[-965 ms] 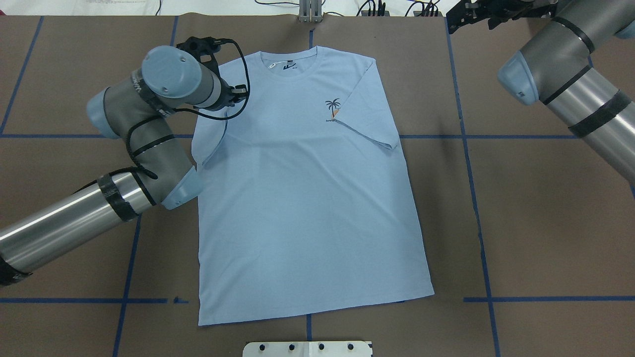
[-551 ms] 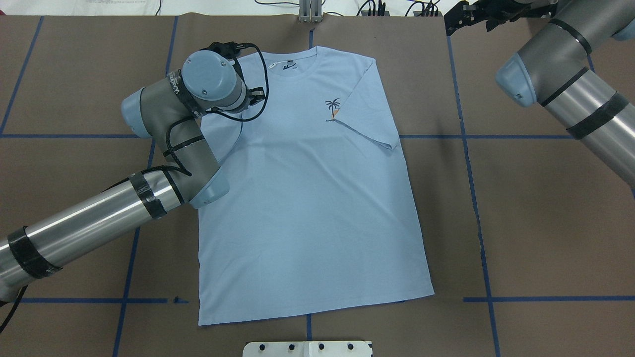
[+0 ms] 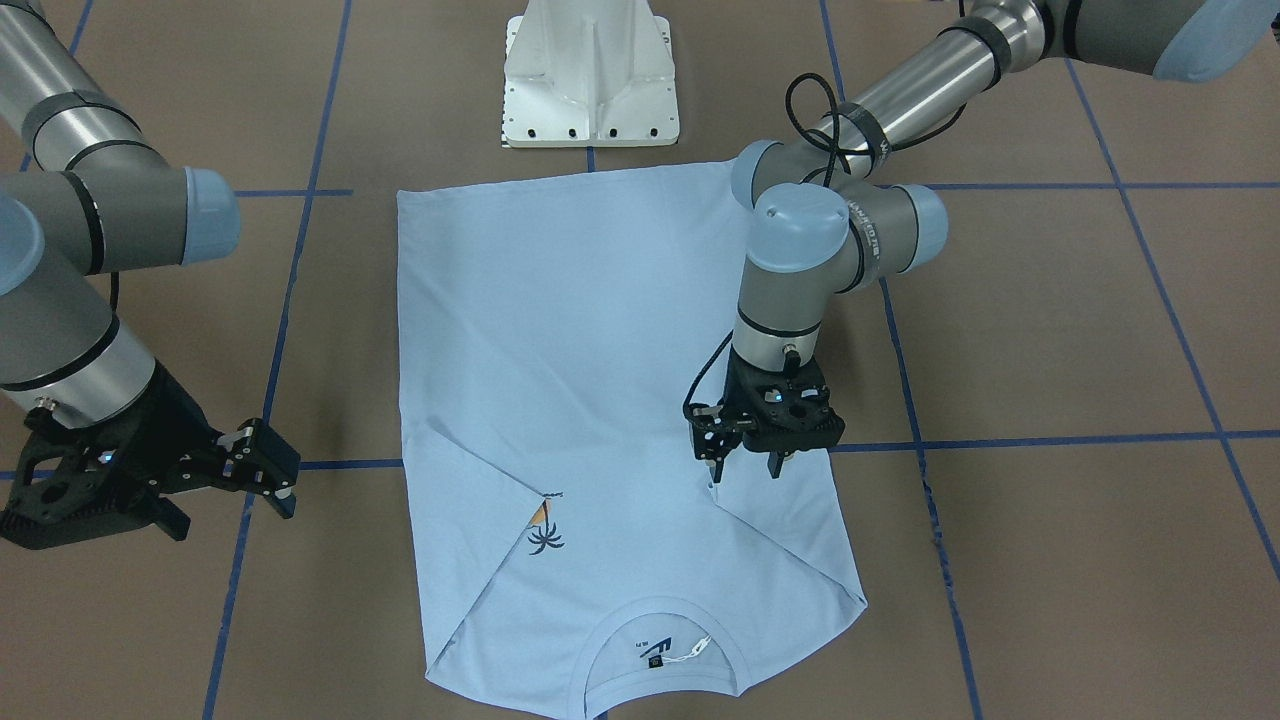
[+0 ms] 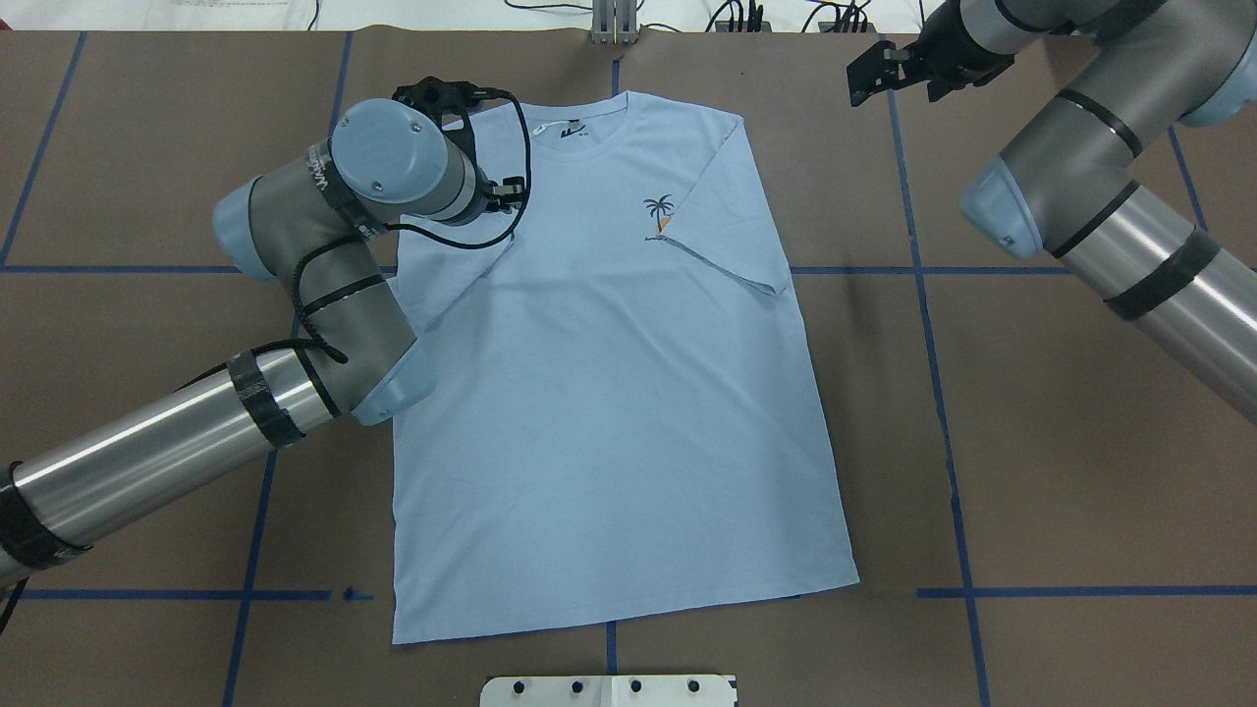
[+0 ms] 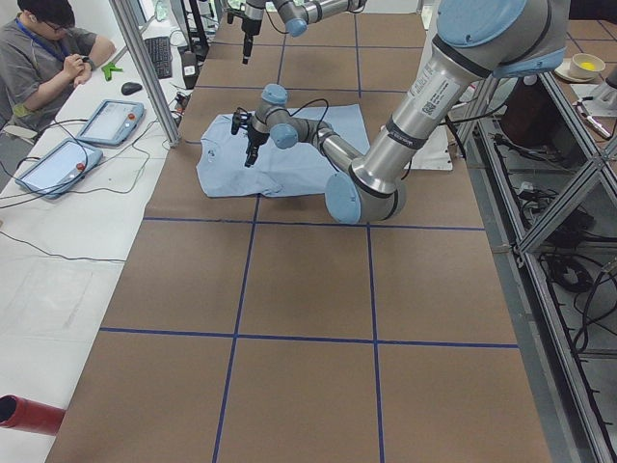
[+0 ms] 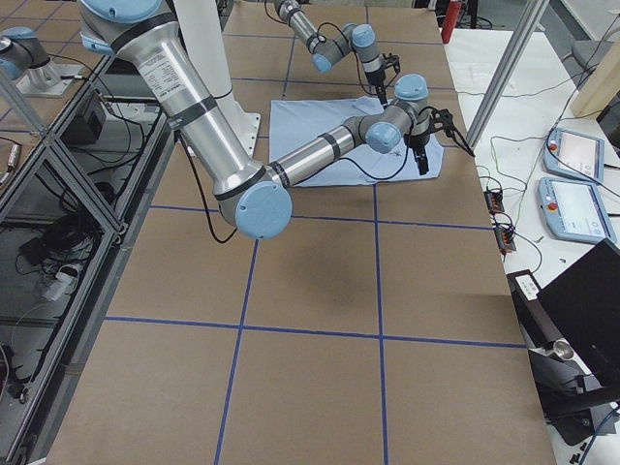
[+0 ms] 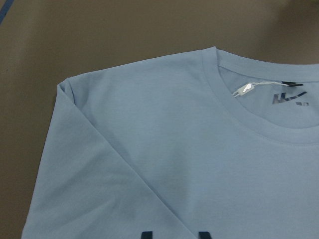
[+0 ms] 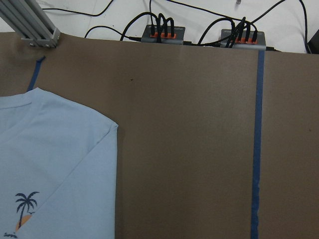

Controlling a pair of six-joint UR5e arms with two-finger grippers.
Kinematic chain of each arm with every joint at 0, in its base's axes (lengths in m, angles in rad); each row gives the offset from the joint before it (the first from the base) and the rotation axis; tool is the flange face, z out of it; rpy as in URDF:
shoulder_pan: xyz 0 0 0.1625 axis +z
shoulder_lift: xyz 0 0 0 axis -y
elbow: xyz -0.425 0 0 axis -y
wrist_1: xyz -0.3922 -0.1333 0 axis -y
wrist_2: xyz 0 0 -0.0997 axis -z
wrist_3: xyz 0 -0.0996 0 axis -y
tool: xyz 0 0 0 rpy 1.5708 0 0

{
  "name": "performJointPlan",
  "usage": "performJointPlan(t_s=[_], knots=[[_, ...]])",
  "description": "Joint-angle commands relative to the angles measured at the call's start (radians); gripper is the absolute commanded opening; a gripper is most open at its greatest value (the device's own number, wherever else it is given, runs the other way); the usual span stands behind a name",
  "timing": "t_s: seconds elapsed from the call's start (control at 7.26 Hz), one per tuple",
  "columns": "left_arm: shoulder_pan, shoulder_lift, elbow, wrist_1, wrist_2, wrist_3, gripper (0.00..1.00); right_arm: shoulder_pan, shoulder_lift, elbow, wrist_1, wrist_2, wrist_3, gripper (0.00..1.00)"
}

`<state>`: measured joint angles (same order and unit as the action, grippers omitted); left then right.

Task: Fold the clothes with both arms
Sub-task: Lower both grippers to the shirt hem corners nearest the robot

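Note:
The light blue T-shirt (image 4: 609,412) lies flat, front up, on the brown table, also in the front-facing view (image 3: 600,350). Both sleeves are folded in over the chest, and one covers part of the palm print (image 4: 660,211). The neck label (image 7: 286,97) with its white tag faces up. My left gripper (image 3: 745,470) points down just above the folded left sleeve. It is open and holds nothing, and its two tips show apart in the left wrist view (image 7: 173,235). My right gripper (image 4: 884,83) hovers open and empty beyond the shirt's right shoulder, off the cloth (image 8: 55,174).
The white pedestal base (image 3: 590,80) stands just past the shirt's hem. Blue tape lines (image 4: 923,295) cross the table. Power strips (image 8: 163,34) and an aluminium post (image 4: 614,20) sit at the far edge. An operator (image 5: 48,48) sits with tablets beside the table.
My left arm swung right over the shirt's left shoulder, then drew back a little; the left sleeve now lies folded further in. My right gripper moved left, towards the shirt's right shoulder.

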<state>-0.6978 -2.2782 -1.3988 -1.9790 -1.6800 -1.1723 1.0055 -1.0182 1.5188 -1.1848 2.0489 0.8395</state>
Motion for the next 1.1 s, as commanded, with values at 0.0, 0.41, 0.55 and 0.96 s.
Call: performJointPlan(t_s=[0.0,0.41,0.55,0.96], knots=[[0.006,0.139,-0.234,-0.003,-0.073,0.010,1.00,-0.150,-0.191,0.236,0.053,-0.138,0.247,1.00],[0.150,0.308,-0.486,-0.001,-0.054,-0.059,1.00,-0.454,-0.562,0.646,0.056,-0.364,0.616,1.00],[0.226,0.388,-0.573,-0.003,0.007,-0.134,1.00,-0.602,-0.644,0.702,0.057,-0.498,0.753,0.98],[0.520,0.586,-0.724,-0.004,0.209,-0.460,0.87,-0.872,-0.661,0.709,0.076,-0.803,0.981,0.95]])
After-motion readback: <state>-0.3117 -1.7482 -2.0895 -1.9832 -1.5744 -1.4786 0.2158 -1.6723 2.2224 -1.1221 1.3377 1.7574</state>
